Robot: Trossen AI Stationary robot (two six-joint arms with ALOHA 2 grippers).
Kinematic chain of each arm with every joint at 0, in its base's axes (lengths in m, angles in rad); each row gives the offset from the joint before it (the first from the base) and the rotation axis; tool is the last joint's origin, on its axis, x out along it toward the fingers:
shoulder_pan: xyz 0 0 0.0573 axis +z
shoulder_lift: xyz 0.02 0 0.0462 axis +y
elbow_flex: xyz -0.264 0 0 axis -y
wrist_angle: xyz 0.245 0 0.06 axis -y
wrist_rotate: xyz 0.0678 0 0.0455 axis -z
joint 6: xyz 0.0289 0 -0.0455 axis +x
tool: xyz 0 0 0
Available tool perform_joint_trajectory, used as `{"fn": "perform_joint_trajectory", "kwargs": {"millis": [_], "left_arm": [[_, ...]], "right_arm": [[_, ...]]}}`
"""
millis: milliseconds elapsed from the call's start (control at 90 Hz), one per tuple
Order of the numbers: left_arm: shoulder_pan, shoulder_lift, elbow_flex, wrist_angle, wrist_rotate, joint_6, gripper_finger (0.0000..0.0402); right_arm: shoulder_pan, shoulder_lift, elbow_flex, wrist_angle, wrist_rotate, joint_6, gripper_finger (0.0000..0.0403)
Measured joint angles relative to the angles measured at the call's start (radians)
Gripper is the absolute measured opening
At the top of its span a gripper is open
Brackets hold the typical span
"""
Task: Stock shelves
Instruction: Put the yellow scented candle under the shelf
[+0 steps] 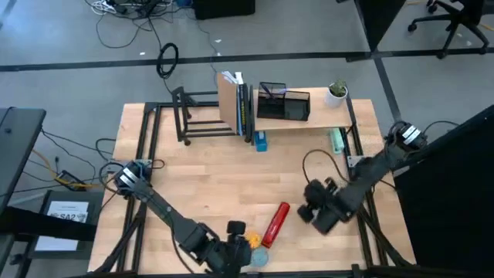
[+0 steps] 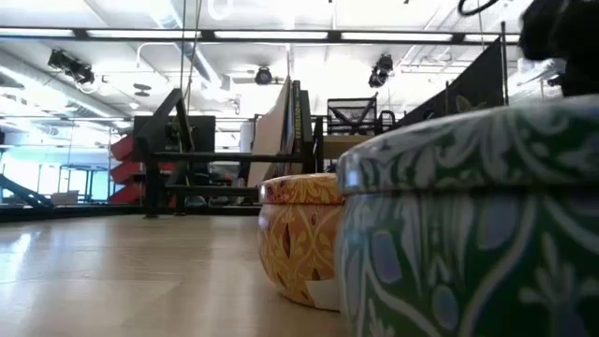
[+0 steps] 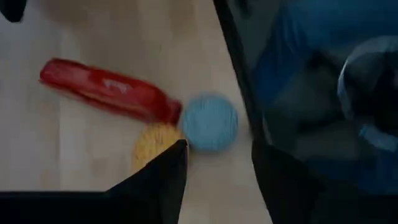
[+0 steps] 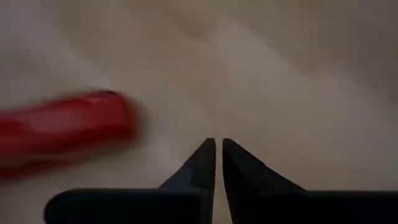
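Two shelf units stand along the far edge of the light wooden bench (image 1: pixel 208 174): a black metal-tube rack with slatted tiers (image 1: pixel 202 116) toward the far left, and a light wooden plank shelf on thin black legs (image 1: pixel 297 120) toward the far right. The rack already carries upright books (image 1: pixel 235 104), and the plank shelf a black mesh organizer box (image 1: pixel 284 102) and a small potted plant in a white pot (image 1: pixel 336 93). A small blue box (image 1: pixel 261 140) sits on the bench just in front of it.

Goods not yet shelved lie at the near edge: a long red cylindrical tube (image 1: pixel 275 223) on its side, a round yellow patterned tin (image 1: pixel 235 228) and a round pale-blue lidded tin (image 1: pixel 258 257) beside it.

Judging by this, the step in hand is choosing and picking the next item. The left claw (image 3: pixel 214 168) hovers above the near edge with its fingers spread wide, the blue tin and yellow tin just ahead of them; it holds nothing. The right claw (image 4: pixel 217 152) sits near the right side of the bench, close to the red tube, fingers nearly touching and empty.

Next, the left claw would probably need to drop around one tin, centre it between the fingers and close before lifting toward a free tier. The tins lie close together, so a clean approach matters.
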Motion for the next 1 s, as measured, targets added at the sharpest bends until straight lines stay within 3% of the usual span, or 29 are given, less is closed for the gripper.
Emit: {"fn": "perform_joint_trajectory", "kwargs": {"millis": [222, 422, 656, 778, 1000], "left_arm": [[0.011, 0.094, 0.000, -0.025, 0.047, 0.010, 0.0187], [0.026, 0.168, -0.001, -0.034, 0.056, -0.003, 0.0252], [0.046, 0.173, -0.034, -0.145, 0.055, -0.131, 0.0308], [0.086, 0.174, -0.091, -0.061, 0.054, -0.143, 0.0326], [0.139, 0.175, -0.100, 0.080, 0.078, -0.032, 0.0348]], "right_arm": [[0.073, 0.128, 0.000, 0.234, 0.048, 0.002, 0.0020], [0.109, 0.198, 0.000, 0.244, -0.027, 0.035, 0.0035], [0.104, 0.198, 0.000, 0.241, -0.029, 0.046, 0.0045], [0.101, 0.198, 0.000, 0.244, -0.029, 0.046, 0.0046], [0.101, 0.198, 0.000, 0.245, -0.040, 0.035, 0.0045]]}}
